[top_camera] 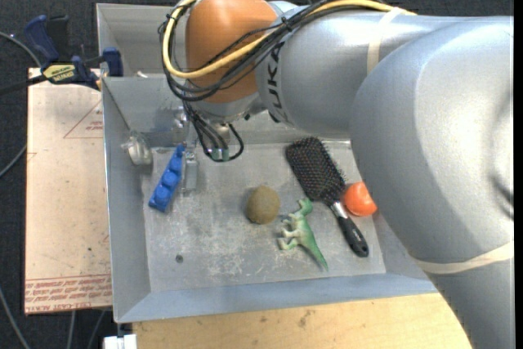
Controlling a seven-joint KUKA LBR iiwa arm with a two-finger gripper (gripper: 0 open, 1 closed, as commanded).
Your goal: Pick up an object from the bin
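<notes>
The arm (392, 94) is hanging over the bin's (212, 270) left side, fingers (189, 172) just beside a blue block (167, 184); open or closed, cannot tell. Pushing down is risking nudging the block away.

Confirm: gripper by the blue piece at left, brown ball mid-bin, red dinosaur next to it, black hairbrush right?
No, the dinosaur is green, not red; the camera view shows it. The gripper by the blue piece, brown ball mid-bin and black hairbrush on the right all hold.
</notes>
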